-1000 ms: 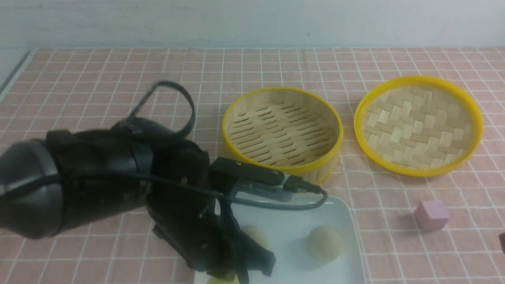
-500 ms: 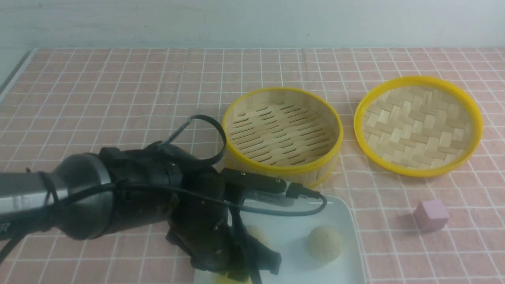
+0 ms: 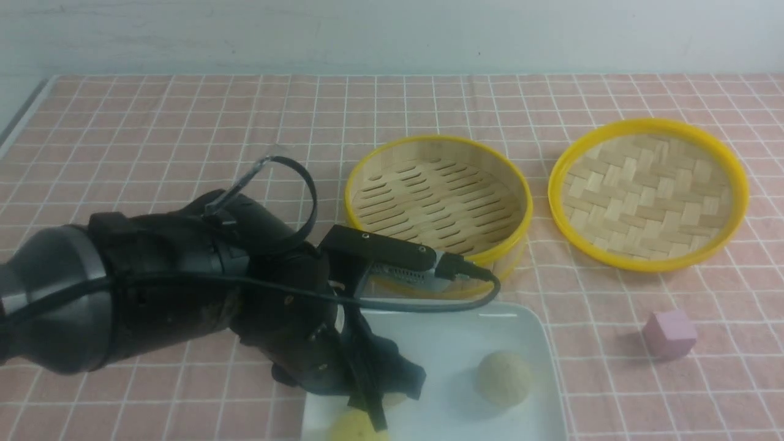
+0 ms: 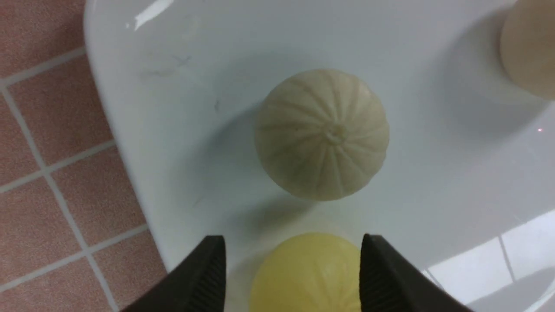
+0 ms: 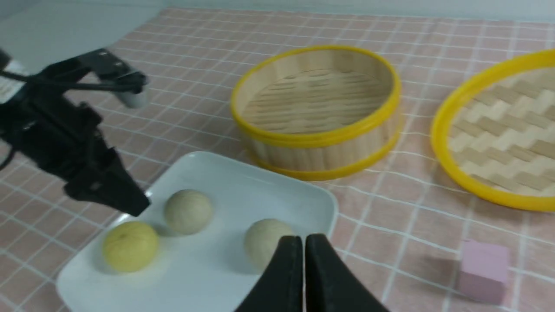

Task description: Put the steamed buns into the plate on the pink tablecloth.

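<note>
Left gripper [image 4: 292, 242] has opened over the yellow bun [image 3: 357, 429]; all three steamed buns [image 5: 188, 212] lie in the plate [image 3: 465, 331].
Yellow bun at plate's near-left corner, pale bun [image 4: 321, 134] just beside it, second pale bun [image 3: 504, 378] toward plate's right edge. Plate at near edge of pink tablecloth [image 3: 184, 122]. Left gripper's fingers apart above yellow bun. Right gripper [image 5: 303, 237] fingers pressed together, empty. Bamboo steamer [image 3: 438, 202] just behind plate; lid [image 3: 649, 193], pink cube [image 3: 669, 332] toward right edge.

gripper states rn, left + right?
Left gripper: open, fingers either side of the yellow bun, which lies on the plate.
Right gripper: closed, holding nothing.
</note>
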Robot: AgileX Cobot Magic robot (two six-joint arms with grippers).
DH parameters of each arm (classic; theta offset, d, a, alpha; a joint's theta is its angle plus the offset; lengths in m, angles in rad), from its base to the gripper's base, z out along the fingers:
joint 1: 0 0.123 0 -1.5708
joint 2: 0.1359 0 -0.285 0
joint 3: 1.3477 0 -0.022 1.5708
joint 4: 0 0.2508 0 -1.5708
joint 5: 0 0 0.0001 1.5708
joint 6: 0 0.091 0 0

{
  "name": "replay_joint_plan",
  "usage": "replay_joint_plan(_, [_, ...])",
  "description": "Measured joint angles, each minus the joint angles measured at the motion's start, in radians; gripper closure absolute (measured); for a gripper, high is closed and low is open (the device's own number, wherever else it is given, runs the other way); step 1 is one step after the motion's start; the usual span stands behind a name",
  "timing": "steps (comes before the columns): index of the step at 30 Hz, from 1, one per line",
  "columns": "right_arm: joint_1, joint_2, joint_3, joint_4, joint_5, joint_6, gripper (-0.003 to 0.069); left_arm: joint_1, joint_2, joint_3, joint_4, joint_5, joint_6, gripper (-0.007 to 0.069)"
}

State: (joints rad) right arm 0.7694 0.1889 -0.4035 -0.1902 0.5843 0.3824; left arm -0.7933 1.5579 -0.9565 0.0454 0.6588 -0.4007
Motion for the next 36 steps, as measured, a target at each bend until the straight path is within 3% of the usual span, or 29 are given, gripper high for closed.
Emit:
replay_joint_plan(3, [0.000, 0.000, 0.016, 0.076, -0.032, -0.133, 0.0659, 0.000, 0.000, 0.000, 0.000, 0.000, -0.014, 0.0199])
replay_joint_plan(7, [0.000, 0.000, 0.023, 0.094, -0.041, -0.195, 0.0658, 0.000, 0.000, 0.000, 0.006, 0.000, -0.016, 0.0199])
replay_joint_plan(19, [0.000, 0.000, 0.023, 0.100, -0.041, -0.209, 0.0643, 0.000, 0.000, 0.000, 0.030, -0.004, -0.018, 0.0228])
replay_joint_plan(31, [-0.001, -0.031, 0.024, 0.100, -0.039, -0.211, 0.0627, 0.000, 0.000, 0.000, 0.032, -0.019, -0.050, 0.0312])
replay_joint_plan(36, [-0.147, -0.092, 0.110, 0.100, -0.108, -0.211, 0.0622, 0.000, 0.000, 0.000, 0.051, -0.020, -0.070, 0.0317])
